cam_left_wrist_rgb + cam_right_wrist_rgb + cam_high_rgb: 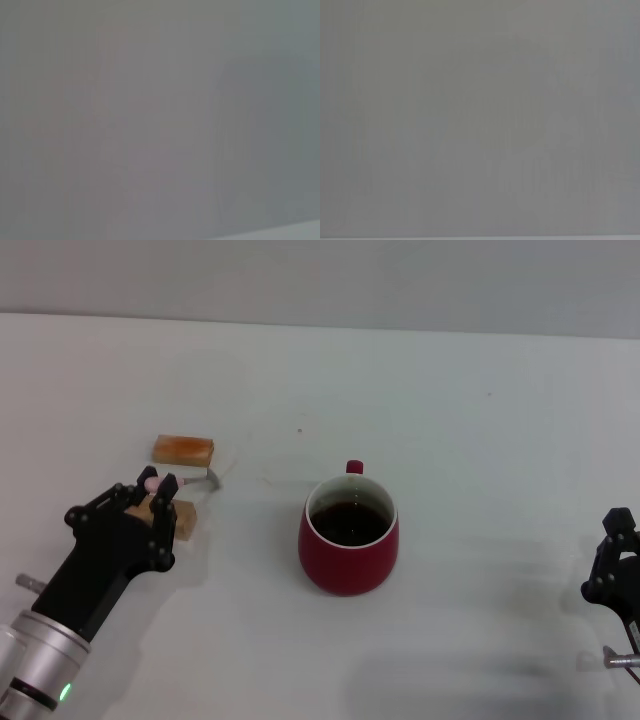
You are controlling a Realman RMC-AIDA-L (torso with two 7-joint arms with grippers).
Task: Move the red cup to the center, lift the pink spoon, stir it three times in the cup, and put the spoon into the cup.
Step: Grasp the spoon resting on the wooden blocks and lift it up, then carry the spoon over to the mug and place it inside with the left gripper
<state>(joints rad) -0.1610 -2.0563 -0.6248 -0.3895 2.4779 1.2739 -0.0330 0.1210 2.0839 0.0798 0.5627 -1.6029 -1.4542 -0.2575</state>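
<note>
The red cup (348,536) stands on the white tabletop near the middle, with dark liquid inside and its small handle pointing away from me. The pink spoon (152,482) lies at the left, its grey metal neck and bowl (207,478) reaching toward the cup. My left gripper (153,490) is at the spoon's pink handle, its fingers (165,486) closed on both sides of it, well left of the cup. My right gripper (618,540) hangs at the right edge, far from the cup. Both wrist views show only plain grey.
Two tan wooden blocks lie by the spoon, one (183,448) behind it and one (186,519) under the left gripper's fingers. The white table (470,420) stretches wide around the cup.
</note>
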